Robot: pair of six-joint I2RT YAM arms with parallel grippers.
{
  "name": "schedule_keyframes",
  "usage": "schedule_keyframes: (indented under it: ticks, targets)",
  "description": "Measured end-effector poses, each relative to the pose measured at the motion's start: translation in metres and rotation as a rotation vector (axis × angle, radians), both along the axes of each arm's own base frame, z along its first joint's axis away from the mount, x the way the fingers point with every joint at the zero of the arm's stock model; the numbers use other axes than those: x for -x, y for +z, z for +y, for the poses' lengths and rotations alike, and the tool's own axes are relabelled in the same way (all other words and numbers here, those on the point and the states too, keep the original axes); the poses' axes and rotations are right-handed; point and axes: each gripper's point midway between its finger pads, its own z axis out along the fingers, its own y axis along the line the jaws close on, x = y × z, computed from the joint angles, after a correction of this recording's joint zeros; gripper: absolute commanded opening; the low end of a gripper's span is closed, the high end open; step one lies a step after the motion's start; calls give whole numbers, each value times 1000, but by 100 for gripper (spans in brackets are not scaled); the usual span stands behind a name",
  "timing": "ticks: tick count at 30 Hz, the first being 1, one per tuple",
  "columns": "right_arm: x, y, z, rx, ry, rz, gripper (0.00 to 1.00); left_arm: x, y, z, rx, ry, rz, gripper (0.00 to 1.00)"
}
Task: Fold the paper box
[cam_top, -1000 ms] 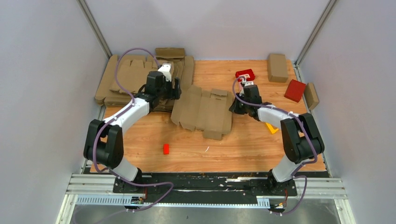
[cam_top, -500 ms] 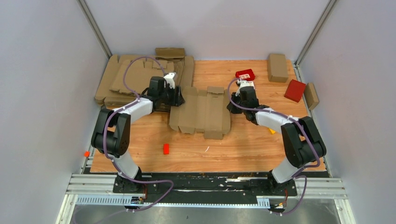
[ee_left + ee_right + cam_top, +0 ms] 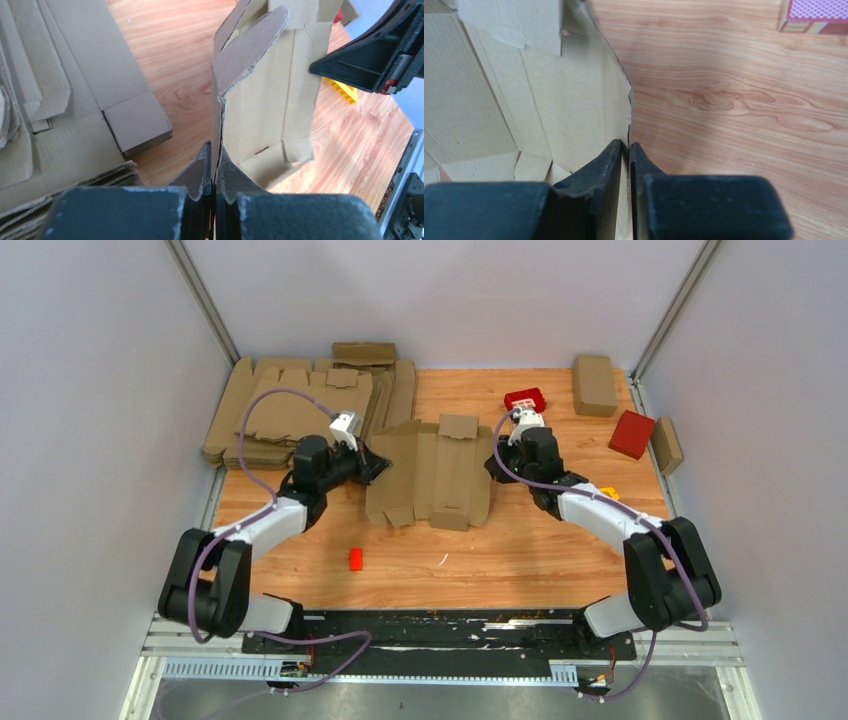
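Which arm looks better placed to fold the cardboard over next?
Probably either. Both grippers pinch opposite edges of the paper box: the left gripper has already tipped its edge panel up on end, and the right gripper also holds its edge panel tipped up.

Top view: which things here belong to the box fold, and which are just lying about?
In the job:
- paper box
- left gripper, shut on its left edge
- right gripper, shut on its right edge

Lying about:
- cardboard stack
- red boxes
- brown cartons
- small red piece
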Motion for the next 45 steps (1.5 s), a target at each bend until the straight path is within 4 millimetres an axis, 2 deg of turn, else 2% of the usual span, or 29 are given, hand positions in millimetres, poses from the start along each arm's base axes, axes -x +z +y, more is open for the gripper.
schedule_keyframes:
  ticks: [3,7,9,13,15,17,23,27,30,33,38,45]
  targets:
    - [6,15,3,-4,20,-46,33,14,18,4,35,9,-83,0]
    - [14,26,2,-11,27,-81,66,37,33,10,54,41,-193,0]
    - [17,27,0,-10,24,-84,80,52,40,8,51,54,-262,0]
    - [31,15,-7,-2,19,-61,99,94,49,-5,51,19,-411,0]
    - [41,7,-12,4,18,-47,100,108,46,-6,46,7,-460,0]
    - [46,6,-15,8,13,-49,100,112,42,-3,27,19,-483,0]
    - [39,13,-31,4,-89,-133,100,109,36,0,-13,33,-513,0]
    - [58,12,-34,-48,-62,-235,100,107,32,-1,-31,26,-515,0]
    - [58,12,-32,-56,-51,-249,100,107,32,-2,-33,24,-518,0]
    - [50,13,-22,-44,-1,-239,99,108,30,-3,-36,17,-514,0]
    - [32,14,5,-55,119,-216,87,107,28,-3,-39,14,-508,0]
    - [40,-20,20,-36,200,-119,88,107,26,-6,-32,6,-504,0]
